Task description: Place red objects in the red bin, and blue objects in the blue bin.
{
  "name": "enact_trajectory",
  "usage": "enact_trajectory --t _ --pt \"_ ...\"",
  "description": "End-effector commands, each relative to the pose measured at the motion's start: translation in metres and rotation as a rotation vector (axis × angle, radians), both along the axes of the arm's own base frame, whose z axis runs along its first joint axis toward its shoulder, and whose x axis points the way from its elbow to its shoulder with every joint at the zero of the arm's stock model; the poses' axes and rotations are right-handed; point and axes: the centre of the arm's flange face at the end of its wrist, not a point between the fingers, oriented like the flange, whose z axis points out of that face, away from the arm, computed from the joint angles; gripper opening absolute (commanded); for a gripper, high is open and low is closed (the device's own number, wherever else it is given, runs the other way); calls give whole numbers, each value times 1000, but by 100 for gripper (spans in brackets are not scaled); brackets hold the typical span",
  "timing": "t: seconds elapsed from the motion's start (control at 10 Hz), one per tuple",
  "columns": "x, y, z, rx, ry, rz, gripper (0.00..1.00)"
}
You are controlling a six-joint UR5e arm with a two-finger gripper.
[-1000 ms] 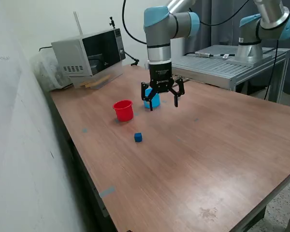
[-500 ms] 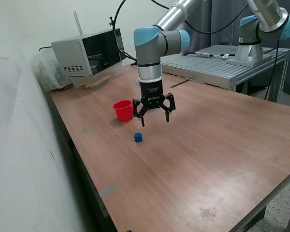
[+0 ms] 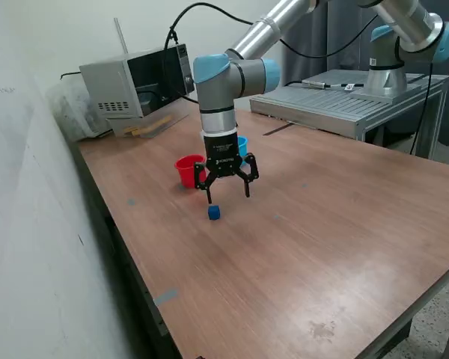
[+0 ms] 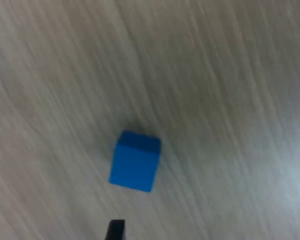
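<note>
Pincer (image 3: 226, 192) spread open and empty, we hang just above one blue cube (image 3: 214, 213) on the table (image 3: 322, 239), near the red bin (image 3: 188, 170); blue bin (image 3: 242, 143) behind. That cube remains unsorted; other cubes aren't visible.

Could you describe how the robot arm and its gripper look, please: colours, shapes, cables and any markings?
The arm is made of silver metal tubes with light blue caps on the rounded joints. A black cable runs along it. At the wrist sits a black block with a small white label, too small to read. The gripper is black, with two thin fingers.
</note>
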Motion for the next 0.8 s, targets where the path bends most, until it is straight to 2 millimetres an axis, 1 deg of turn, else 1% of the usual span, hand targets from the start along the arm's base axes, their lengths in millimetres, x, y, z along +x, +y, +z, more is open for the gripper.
enact_trajectory --t 0.0,0.2,0.3,0.4,0.5,0.6,0.7 --pt "-8 13 -4 -17 -5 -143 100" --pt "-8 14 -4 -21 -9 -186 100" --pt "-13 14 -5 -30 -5 -219 100" --pt "-18 13 -19 -28 -13 -238 100" --pt "-19 14 -26 -26 -19 -241 100" --pt "-25 15 -24 -26 -5 -243 100" --pt "-31 18 -30 -25 1 -250 100"
